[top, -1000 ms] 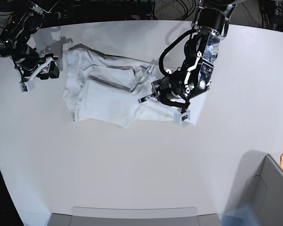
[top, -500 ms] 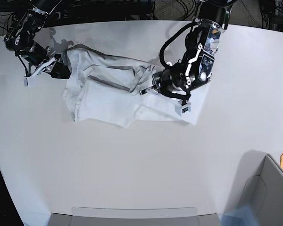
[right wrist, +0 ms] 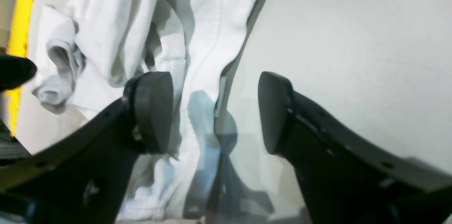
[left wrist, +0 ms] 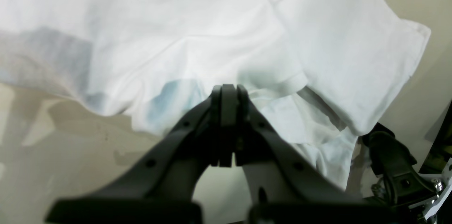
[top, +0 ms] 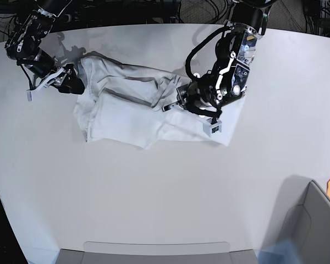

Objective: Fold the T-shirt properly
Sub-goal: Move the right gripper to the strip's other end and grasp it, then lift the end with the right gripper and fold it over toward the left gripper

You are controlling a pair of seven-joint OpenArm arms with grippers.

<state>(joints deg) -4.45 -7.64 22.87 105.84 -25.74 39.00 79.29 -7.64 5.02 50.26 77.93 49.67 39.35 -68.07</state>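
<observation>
T-shirt point(top: 126, 113) lies crumpled on the tabletop point(top: 154, 192) — left fingers point(left wrist: 227, 91) pressed together above its folds, pinching no cloth; right fingers point(right wrist: 155, 111) spread wide, straddling its edge.

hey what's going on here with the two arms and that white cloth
A two-armed robot is folding a white T-shirt that lies crumpled on the table. The left pincer is shut above the fabric. The right pincer stands open over the shirt's other edge, one jaw above cloth, the other above bare tabletop, gripping nothing.
</observation>
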